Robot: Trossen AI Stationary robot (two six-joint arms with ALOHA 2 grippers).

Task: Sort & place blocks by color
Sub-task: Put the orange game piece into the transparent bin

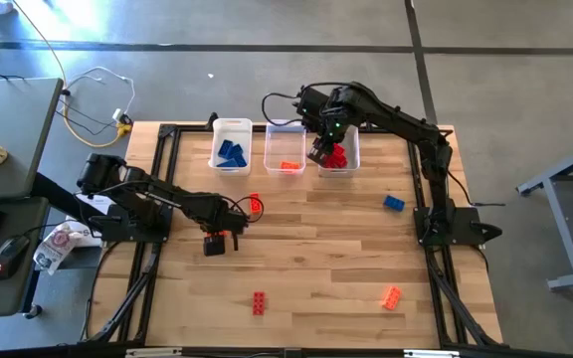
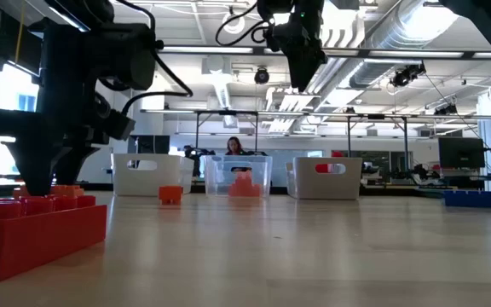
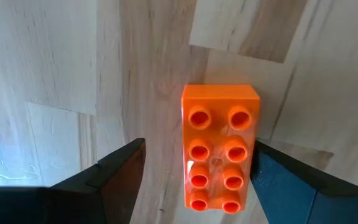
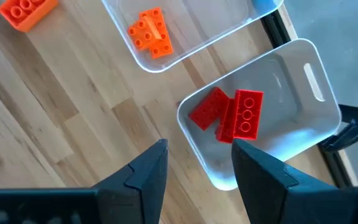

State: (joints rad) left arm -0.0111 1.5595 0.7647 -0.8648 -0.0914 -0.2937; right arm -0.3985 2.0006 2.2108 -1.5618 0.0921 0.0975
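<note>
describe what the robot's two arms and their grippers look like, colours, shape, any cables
Both arms are black and jointed, each on a dark base at a table side. The left arm has a white label near its base. The right arm carries looping black cables and a small green light by its wrist. Up close, the left gripper and right gripper each have two dark, wedge-shaped fingers.

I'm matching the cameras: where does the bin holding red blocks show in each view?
High view: red-block bin, rightmost of the three bins at the table's far edge.
Low view: rightmost bin, right of centre.
Left wrist view: not in it.
Right wrist view: near the middle.
Shared landmark: the orange-block bin next to it.
</note>
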